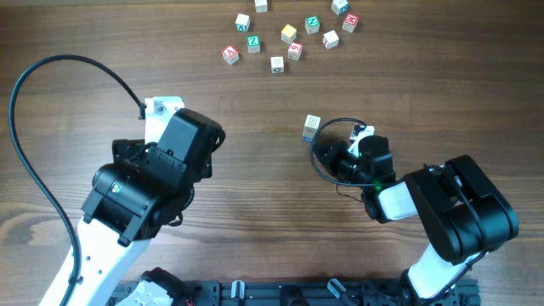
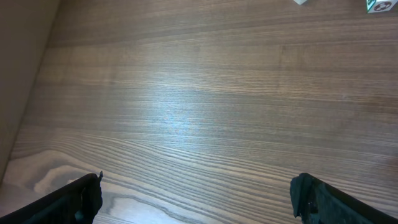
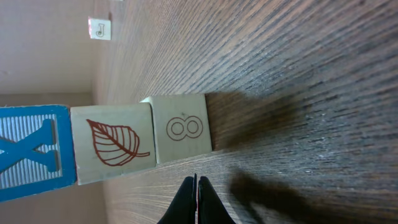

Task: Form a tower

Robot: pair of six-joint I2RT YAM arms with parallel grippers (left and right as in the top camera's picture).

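The right gripper (image 3: 196, 190) is seen closed, its fingers pressed together with nothing between them; the tower (image 1: 312, 127) is found just ahead of its fingertips and apart from them, with the figure-eight cube (image 3: 184, 129) set on the table (image 3: 311, 74), the leaf cube (image 3: 112, 144) above it and the blue-edged X cube (image 3: 31, 149) on top. The left gripper (image 2: 196, 196) is spread wide open over the table, empty and well apart from the tower; loose cubes (image 1: 289, 34) are scattered far beyond both grippers.
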